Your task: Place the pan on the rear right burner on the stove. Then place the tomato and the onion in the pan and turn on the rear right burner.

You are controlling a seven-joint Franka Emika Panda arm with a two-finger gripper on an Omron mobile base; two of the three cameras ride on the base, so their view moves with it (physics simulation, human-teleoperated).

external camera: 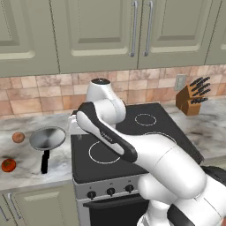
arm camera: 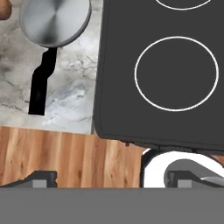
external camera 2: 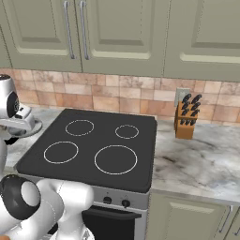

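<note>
The pan (external camera: 47,137), shiny grey with a black handle (external camera: 45,161), rests on the marble counter left of the stove (external camera 2: 93,140). It also shows at the top left of the hand view (arm camera: 54,22), handle (arm camera: 41,87) pointing down the picture. The onion (external camera: 18,137) lies left of the pan and the tomato (external camera: 8,165) nearer the counter's front edge. The rear right burner (external camera: 145,119) (external camera 2: 126,131) is bare. My gripper (arm camera: 116,179) hovers high over the stove's left edge, right of the pan, open with nothing between its fingers.
A wooden knife block (external camera: 192,98) (external camera 2: 186,118) stands on the counter right of the stove, below a wall outlet. Black knobs (external camera: 110,191) line the stove's steel front. Cabinets hang overhead. Wood floor (arm camera: 65,153) shows beyond the counter's front edge.
</note>
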